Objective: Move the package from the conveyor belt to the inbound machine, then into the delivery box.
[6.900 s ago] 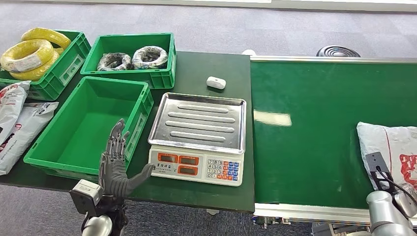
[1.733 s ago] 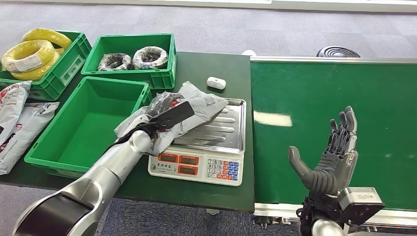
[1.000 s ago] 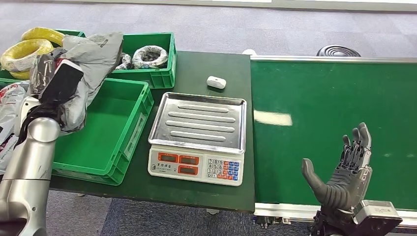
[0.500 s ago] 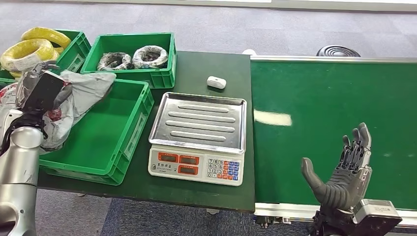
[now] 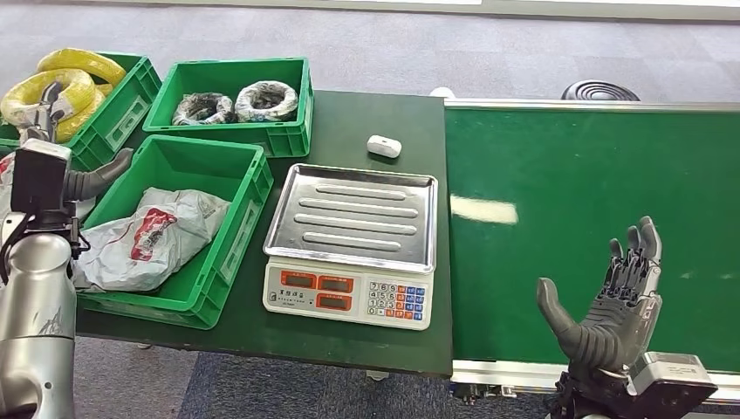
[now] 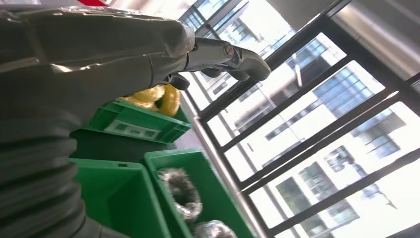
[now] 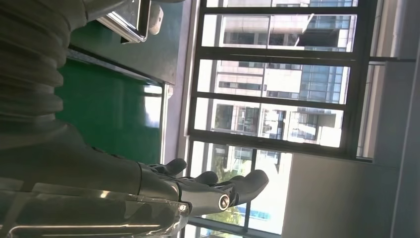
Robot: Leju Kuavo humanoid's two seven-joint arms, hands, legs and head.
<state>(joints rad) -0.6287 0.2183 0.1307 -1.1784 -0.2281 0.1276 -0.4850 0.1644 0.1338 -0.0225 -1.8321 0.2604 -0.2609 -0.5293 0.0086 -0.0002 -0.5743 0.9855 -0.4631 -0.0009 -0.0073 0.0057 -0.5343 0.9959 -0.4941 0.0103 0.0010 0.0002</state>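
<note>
A crumpled grey package [image 5: 144,237] with a red print lies inside the near green bin [image 5: 231,253], at its left side. My left hand [image 5: 74,175] stands raised just left of that bin, fingers spread and holding nothing; its fingers [image 6: 225,52] show in the left wrist view too. The scale [image 5: 351,236] with its steel tray is bare. My right hand [image 5: 611,301] is upright and open over the near edge of the green conveyor belt [image 5: 593,175], with spread fingers [image 7: 218,191] in the right wrist view.
A far green bin [image 5: 229,103] holds wrapped coils. Another bin [image 5: 113,118] at far left holds yellow coils [image 5: 65,83]. A small white device [image 5: 383,146] lies behind the scale. More grey bags [image 5: 9,188] lie on the table's left edge.
My left hand has let go of the package, which now lies in the near green bin; the hand has drawn up and left. The right hand has risen and turned.
</note>
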